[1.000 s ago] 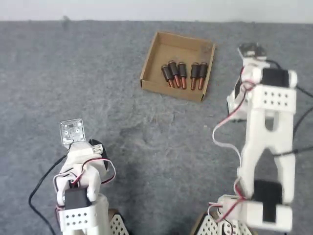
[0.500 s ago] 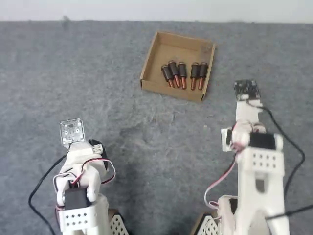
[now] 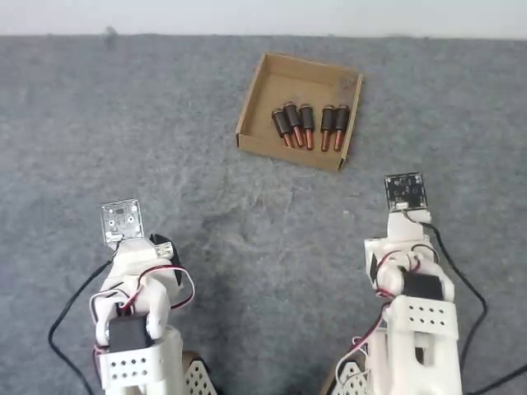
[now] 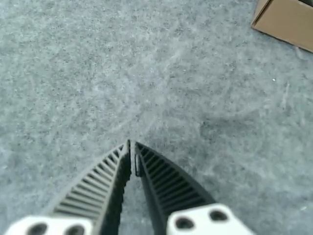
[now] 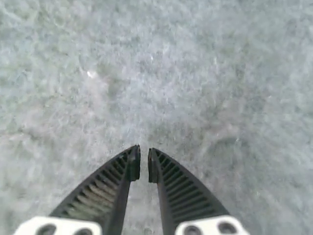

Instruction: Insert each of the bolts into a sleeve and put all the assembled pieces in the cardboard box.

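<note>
Jaws clenched and empty on the left arm (image 3: pixel 136 288) and right arm (image 3: pixel 408 284). Both sit folded low over the bench (image 3: pixel 247 247), well apart from the cardboard box (image 3: pixel 290 81).

tabletop (image 3: pixel 165 123): mottled grey | cardboard box (image 3: pixel 288 81): plain brown | assembled pieces (image 3: pixel 307 123): black, copper tips | left pincer (image 4: pixel 132 147), right pincer (image 5: pixel 143 164): ribbed black

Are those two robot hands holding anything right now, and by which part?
Nothing: the left hand and the right hand are both shut and empty.

Grey felt tabletop (image 3: pixel 165 123) – pale wall (image 3: pixel 247 16)
</note>
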Tool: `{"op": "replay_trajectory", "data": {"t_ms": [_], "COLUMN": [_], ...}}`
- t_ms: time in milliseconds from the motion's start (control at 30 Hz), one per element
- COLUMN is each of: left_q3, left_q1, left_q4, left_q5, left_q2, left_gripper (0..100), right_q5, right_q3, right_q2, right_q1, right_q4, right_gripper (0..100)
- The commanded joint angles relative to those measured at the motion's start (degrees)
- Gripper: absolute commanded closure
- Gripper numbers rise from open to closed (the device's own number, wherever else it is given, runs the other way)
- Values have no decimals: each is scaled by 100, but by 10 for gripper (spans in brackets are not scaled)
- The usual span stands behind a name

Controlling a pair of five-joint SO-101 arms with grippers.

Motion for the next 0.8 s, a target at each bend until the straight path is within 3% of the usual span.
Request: {"op": "replay_trajectory", "data": {"t_ms": [0, 233, 400, 533, 767], "left_q3": [-31, -31, -31, -31, -31], "left_q1": [18, 18, 18, 18, 18], "left_q4": [26, 26, 26, 26, 26], "left_q5": [-44, -44, -44, -44, -44], "left_q2": [-114, -114, -114, -114, -114], "left_gripper": [989, 989, 989, 989, 989], "right_q5": [53, 53, 18, -484, -598], "right_q3": [316, 132, -844, -1433, -1855], "right_q2": [-171, -233, -233, -233, -242], "right_q1": [48, 75, 66, 48, 66], "right_q4": [-1051, -1798, -725, 303, 1165], "right_gripper": [992, 992, 992, 992, 992]}}
